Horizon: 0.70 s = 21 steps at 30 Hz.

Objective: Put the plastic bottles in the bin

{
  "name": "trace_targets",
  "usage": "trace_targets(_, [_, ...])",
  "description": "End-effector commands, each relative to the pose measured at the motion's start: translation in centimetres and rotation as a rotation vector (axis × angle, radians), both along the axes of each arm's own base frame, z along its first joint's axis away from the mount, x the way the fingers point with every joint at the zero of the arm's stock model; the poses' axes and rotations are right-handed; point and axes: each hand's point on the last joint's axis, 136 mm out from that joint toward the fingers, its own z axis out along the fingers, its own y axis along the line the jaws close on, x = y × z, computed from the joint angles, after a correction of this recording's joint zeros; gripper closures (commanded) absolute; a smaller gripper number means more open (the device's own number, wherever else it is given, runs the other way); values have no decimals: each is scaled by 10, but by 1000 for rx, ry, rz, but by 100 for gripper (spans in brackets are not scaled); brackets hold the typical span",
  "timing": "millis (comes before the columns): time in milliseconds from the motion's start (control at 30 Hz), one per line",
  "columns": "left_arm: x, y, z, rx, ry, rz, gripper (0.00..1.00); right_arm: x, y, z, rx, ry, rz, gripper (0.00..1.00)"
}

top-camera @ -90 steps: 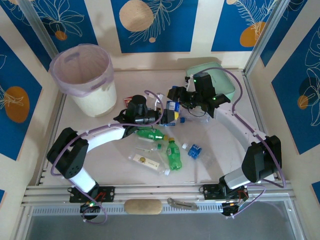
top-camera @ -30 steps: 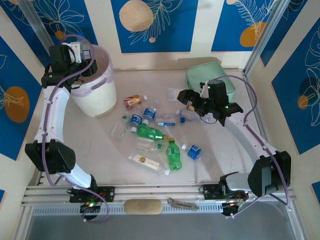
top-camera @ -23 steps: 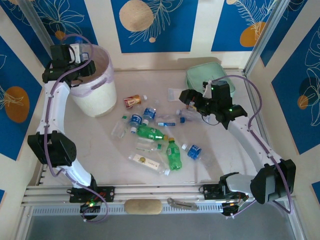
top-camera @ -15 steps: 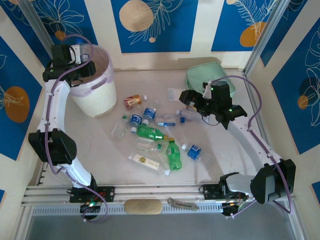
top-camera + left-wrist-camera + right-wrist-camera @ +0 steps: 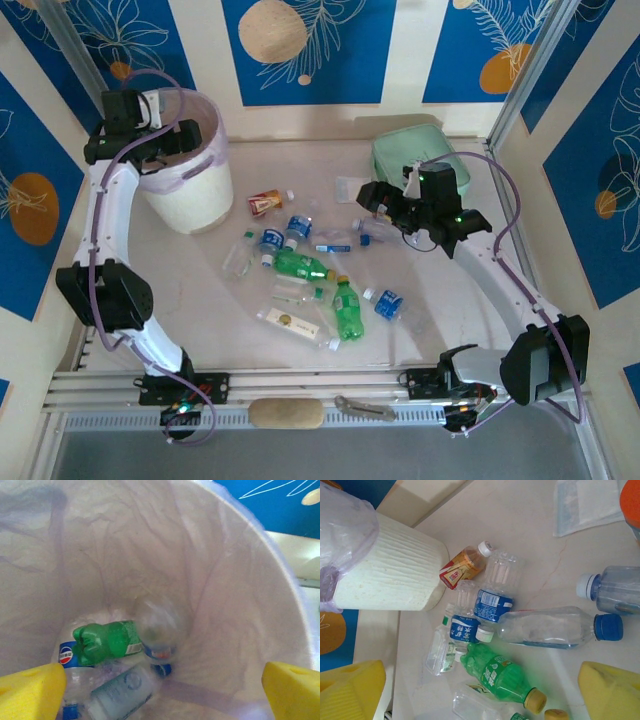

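While the left end effector (image 5: 188,134) hangs spread wide over the mouth of the bin (image 5: 195,205) with nothing in it, the right end effector (image 5: 378,200) hovers equally released above the desk (image 5: 200,295), just in front of the mint-green case (image 5: 412,155). The bin stands at the desk's far left, its pinkish liner folded over the rim.

From above, the loose bottles lie scattered mid-desk between the two arms. One green bottle (image 5: 300,265) lies crosswise with its cap to the right, and a second green bottle (image 5: 347,312) runs near to far.

The left wrist view looks into the bin. A crushed green bottle (image 5: 105,642) lies on its side at the bottom among clear ones, one of them a blur.

The right wrist view shows a red-brown labelled bottle (image 5: 462,565) nearest the bin wall, cap pointing away from it. Nearby, a clear blue-capped bottle (image 5: 555,627) lies flat.
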Motion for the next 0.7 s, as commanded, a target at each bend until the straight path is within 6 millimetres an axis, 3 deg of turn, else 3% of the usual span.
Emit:
trace_targets(0, [-21, -19, 45, -78, -117, -55, 0, -7, 4, -6, -16, 22, 29, 1])
trace_targets(100, [-36, -45, 56, -107, -162, -118, 0, -9, 6, -11, -34, 40, 42, 1])
trace_targets(200, [-55, -72, 55, -129, -183, -174, 0, -13, 8, -19, -76, 70, 56, 1])
trace_targets(433, [-105, -150, 18, -251, -179, -327, 0, -37, 8, -48, -229, 176, 148, 1])
trace_targets(667, [-125, -205, -25, -425, -120, -400, 0, -79, -1, -87, -424, 335, 230, 1])
